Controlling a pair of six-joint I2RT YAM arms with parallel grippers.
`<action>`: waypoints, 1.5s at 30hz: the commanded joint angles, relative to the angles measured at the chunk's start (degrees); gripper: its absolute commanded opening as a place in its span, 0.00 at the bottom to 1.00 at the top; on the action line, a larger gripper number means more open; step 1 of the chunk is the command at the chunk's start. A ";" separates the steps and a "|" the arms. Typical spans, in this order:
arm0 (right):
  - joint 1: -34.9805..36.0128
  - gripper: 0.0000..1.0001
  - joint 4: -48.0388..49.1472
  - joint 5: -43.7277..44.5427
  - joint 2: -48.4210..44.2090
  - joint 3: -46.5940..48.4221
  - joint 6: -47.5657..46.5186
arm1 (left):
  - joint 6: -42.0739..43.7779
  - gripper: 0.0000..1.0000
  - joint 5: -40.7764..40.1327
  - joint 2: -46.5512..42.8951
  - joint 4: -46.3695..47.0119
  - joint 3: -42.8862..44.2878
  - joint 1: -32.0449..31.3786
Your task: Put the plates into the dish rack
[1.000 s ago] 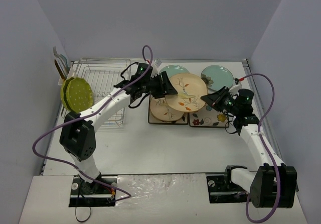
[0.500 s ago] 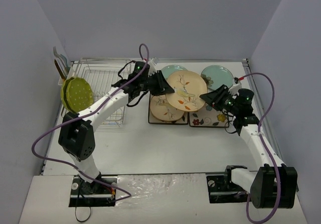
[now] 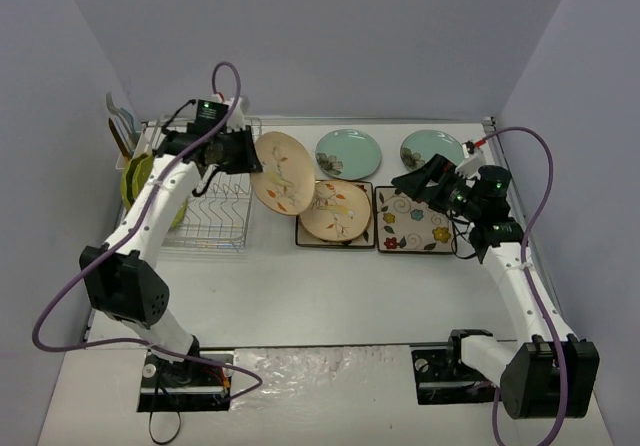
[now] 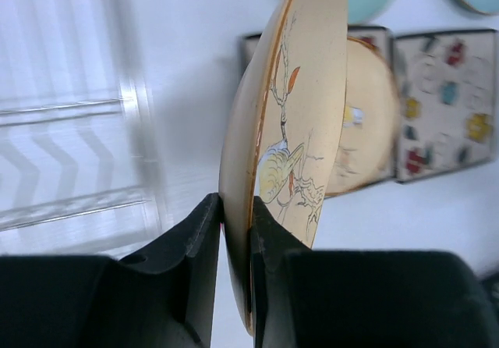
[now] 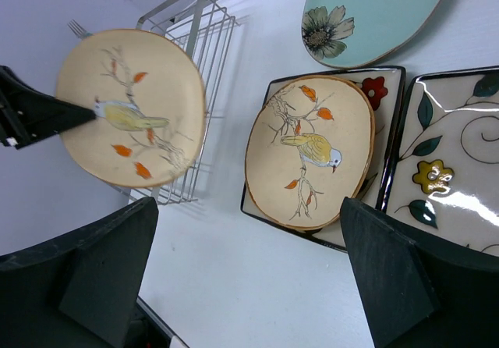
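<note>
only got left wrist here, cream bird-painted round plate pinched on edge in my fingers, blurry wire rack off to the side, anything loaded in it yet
observer: yes, two lime-green round plates stand on edge at the left end of the silver wire dish rack.
operator: ok and is the right arm anywhere near my cream bird-painted round plate
observer: no, the right gripper is open and holds nothing, hovering by the far edge of the right-hand square dark-rimmed floral plate, well apart from yours.
</note>
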 commanded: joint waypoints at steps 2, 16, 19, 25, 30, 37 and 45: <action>0.03 1.00 0.87 -0.97 -0.37 3.34 -1.72 | 21.99 0.00 -18.45 -7.14 -11.72 16.47 5.09; 3.70 1.00 0.87 -2.44 2.83 5.03 -2.31 | 39.34 0.00 -40.65 2.96 -9.63 24.00 15.01; 3.72 1.00 0.87 -2.05 3.04 4.58 -2.51 | 40.02 0.00 -40.21 5.45 -8.85 23.90 15.90; 3.81 1.00 0.78 -2.09 3.51 4.22 -3.03 | 39.87 0.00 -39.04 8.17 -6.59 20.19 18.30; 3.81 1.00 0.70 -1.74 4.26 3.93 -3.30 | 38.84 0.00 -37.10 9.19 -5.06 16.13 18.84; 3.81 1.00 0.78 -2.17 5.23 3.78 -3.10 | 35.95 0.00 -35.01 9.19 -3.63 10.63 19.12; 4.25 0.99 0.28 -0.46 6.78 3.22 -2.95 | 33.30 0.33 -35.22 6.40 -0.88 4.21 19.12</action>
